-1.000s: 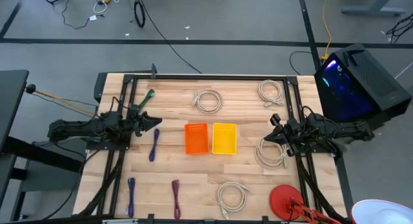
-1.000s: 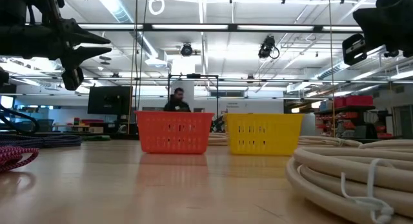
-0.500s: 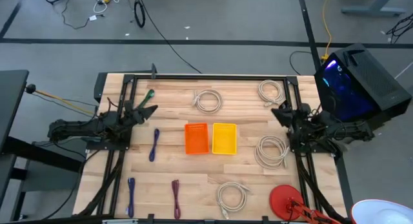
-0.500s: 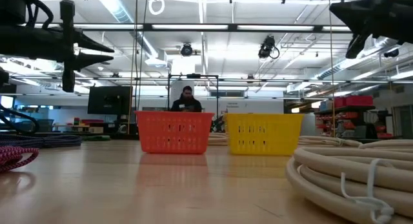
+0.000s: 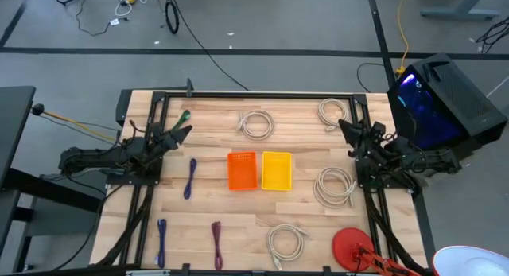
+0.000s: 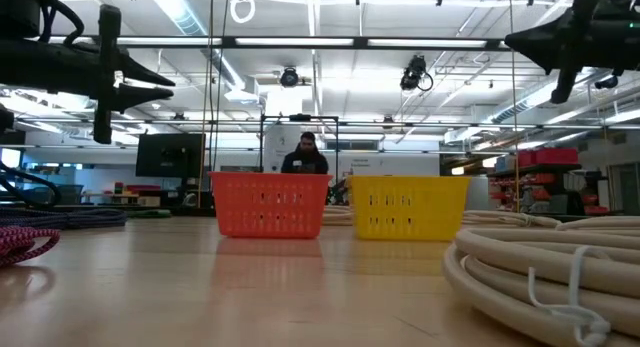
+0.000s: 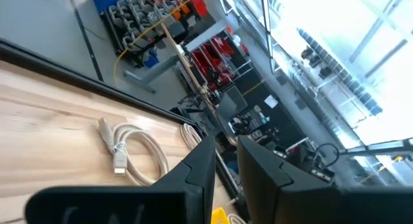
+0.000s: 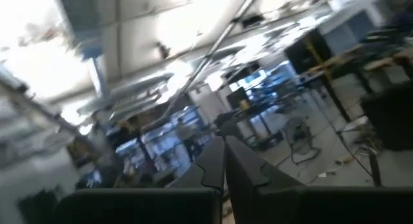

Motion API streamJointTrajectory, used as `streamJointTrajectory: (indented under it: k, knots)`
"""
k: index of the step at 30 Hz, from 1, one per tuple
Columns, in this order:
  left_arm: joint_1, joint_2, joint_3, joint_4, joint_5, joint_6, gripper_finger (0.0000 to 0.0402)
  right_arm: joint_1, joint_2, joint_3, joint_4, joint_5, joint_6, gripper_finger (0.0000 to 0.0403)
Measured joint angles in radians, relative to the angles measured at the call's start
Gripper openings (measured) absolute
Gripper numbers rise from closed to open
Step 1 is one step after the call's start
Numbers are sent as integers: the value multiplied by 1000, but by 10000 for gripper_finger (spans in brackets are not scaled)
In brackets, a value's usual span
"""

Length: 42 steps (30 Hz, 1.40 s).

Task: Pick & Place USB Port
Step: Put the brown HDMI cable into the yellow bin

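- Left gripper (image 5: 181,133) raised over the table's (image 5: 302,208) left side, near the far-left corner by the green cable (image 5: 184,117); jaws stand a little apart, nothing between them.
- Right gripper (image 5: 343,126) up at the right edge, near the far-right white cable coil (image 5: 333,112); jaws clenched, holding nothing.
- Orange basket (image 5: 242,170) and yellow basket (image 5: 276,170) sit side by side mid-table.
- Cables ring the baskets: blue cable (image 5: 190,179) left of orange basket, another blue cable (image 5: 161,236) and purple cable (image 5: 217,241) at the near edge, white coils elsewhere.
- Which one is the USB cable: cannot tell.
- White coil between baskets and near edge.
- Person (image 6: 306,155) stands behind the baskets.
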Motion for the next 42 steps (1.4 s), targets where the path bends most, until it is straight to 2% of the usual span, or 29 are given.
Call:
streamJointTrajectory:
  k: [4, 6, 8, 9, 11, 13, 15, 18, 21, 23, 25, 30, 32, 35, 38, 42]
  knots:
    - [3, 0, 0, 20, -6, 75, 69, 0, 0, 0, 14, 13, 21, 17]
    - [8, 0, 0, 44, -4, 98, 69, -7, 1, 3, 97, 19, 20, 17]
    - [13, 0, 0, 61, 8, 134, 69, -20, 25, 53, 203, 4, -87, 17]
    - [17, 0, 0, 60, 11, 160, 69, -26, 36, 97, 233, -36, -166, 17]
    - [25, 0, 0, 59, -2, 185, 69, -32, 79, 231, 222, -109, -301, 17]
    - [40, 0, 0, 59, -42, 179, 69, -33, 139, 394, 63, -158, -372, 17]
    - [57, 0, 0, 59, -67, 184, 69, -33, 231, 583, -211, -161, -396, 17]
    - [85, 0, 0, 60, -77, 173, 69, -33, 404, 848, -571, -77, -428, 17]
    - [104, 0, 0, 60, -72, 154, 69, -34, 575, 1079, -823, 45, -490, 17]
    - [109, 0, 0, 61, -60, 150, 69, -41, 677, 1209, -1030, 143, -497, 17]
    - [109, 0, 0, 61, -45, 150, 69, -64, 768, 1304, -1203, 175, -451, 17]
    - [109, 0, 0, 61, -32, 171, 69, -168, 955, 1401, -1386, 150, -450, 22]
    - [109, 0, 0, 61, -32, 176, 69, -244, 1022, 1410, -1437, 70, -427, 25]
    - [109, 0, 0, 61, -21, 178, 69, -363, 1100, 1409, -1524, -117, -389, 32]
    - [109, 0, 0, 63, 18, 209, 69, -419, 1144, 1410, -1540, -171, -390, 42]
    - [109, 0, 0, 64, 58, 211, 69, -449, 1178, 1410, -1465, -275, -378, 63]
